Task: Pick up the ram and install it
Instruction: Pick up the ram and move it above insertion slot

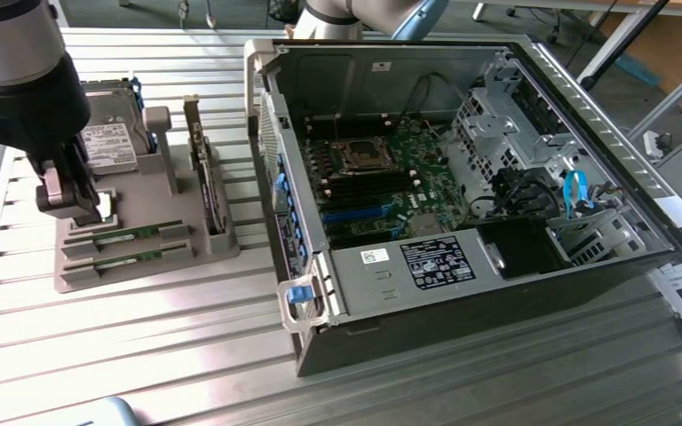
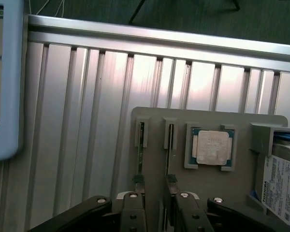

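Observation:
Two ram sticks stand on edge in the slots of a grey holder [image 1: 139,266]; the nearer-to-gripper ram [image 1: 122,235] and a second one [image 1: 116,260] show as thin green strips. In the wrist view they run edge-on as the ram [image 2: 141,154] and its neighbour [image 2: 170,154]. My gripper [image 1: 81,213] hangs just above the holder's end at the exterior view's left. It is open, with its fingers [image 2: 133,212] apart over the sticks' near ends and nothing held. The open computer case [image 1: 625,177] lies at the exterior view's right, with the motherboard's memory slots [image 1: 371,191] exposed.
The holder also carries a silver processor chip [image 2: 211,147], a hard drive [image 1: 110,142] and an upright expansion card [image 1: 205,177]. A white and blue device [image 2: 5,77] lies on the ribbed aluminium table [image 1: 139,355]. Papers and a cable lie past the case at the exterior view's right.

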Tool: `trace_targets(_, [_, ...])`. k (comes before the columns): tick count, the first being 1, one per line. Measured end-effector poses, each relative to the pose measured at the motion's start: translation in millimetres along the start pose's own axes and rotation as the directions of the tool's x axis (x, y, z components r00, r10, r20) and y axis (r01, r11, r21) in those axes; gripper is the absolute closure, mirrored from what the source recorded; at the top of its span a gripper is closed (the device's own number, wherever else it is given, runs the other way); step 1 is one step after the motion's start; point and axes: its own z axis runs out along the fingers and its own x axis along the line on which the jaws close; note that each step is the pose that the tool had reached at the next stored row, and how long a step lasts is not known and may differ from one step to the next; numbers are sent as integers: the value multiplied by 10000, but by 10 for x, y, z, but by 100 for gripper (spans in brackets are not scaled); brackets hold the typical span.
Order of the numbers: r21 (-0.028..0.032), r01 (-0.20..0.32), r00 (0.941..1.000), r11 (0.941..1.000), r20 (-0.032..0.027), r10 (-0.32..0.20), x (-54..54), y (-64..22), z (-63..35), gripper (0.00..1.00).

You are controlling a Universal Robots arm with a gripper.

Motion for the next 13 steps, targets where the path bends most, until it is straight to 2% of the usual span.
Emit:
trace_targets(4, [-6,-4,10000,10000,-55,4,3,-5,24,70])
trace_targets(13, [-6,-2,10000,10000,-57,2,65,-3,62,70])
